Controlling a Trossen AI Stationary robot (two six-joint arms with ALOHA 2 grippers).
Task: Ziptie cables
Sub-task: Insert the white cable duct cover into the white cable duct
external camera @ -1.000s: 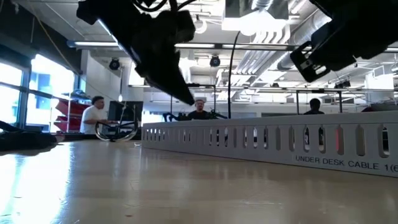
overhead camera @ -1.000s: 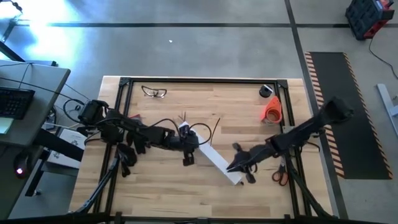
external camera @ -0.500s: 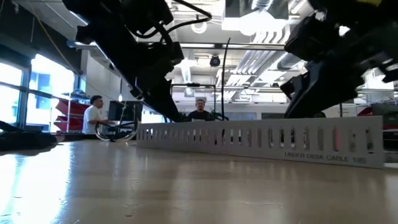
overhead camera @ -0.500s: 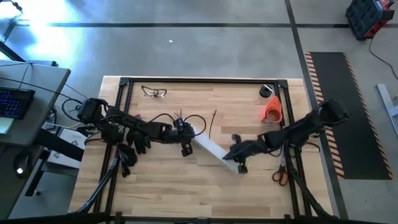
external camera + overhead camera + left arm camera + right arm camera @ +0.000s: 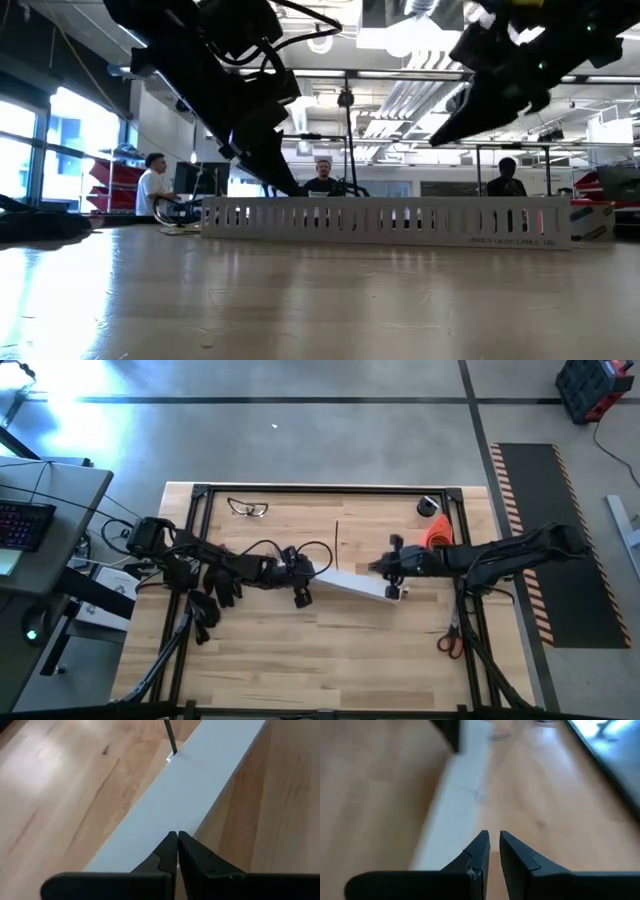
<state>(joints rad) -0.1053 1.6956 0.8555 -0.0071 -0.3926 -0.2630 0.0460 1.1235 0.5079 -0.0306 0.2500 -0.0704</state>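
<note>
A white slotted channel lies across the table's middle, flat on the wood. The ziptie, a thin dark strip, meets the channel's far edge with its lower end and rises above the channel in the low view. My left gripper is shut at the channel's left end. My right gripper hovers over the channel's right end, its fingers almost together. Black cables show plainly in the high view, looping by my left gripper. My left gripper's shut fingertips meet the channel's flat top face near its left end. They come slanting down from the table's left, along the channel. The channel lies flat on the table. My right gripper: in the low view its fingertips show above the channel's top edge, and I cannot tell whether they touch it.
Clear safety glasses lie at the far left. An orange object and a dark roll sit at the far right. Orange-handled scissors lie near the right rail. People show in the room beyond the table.
The channel has swung about its left end. Its right end has gone toward the far edge, so it lies almost straight across instead of slanting. My right gripper went toward the far edge with that end and turned. The ziptie shifted left with the channel. My left gripper moved slightly toward the far edge.
</note>
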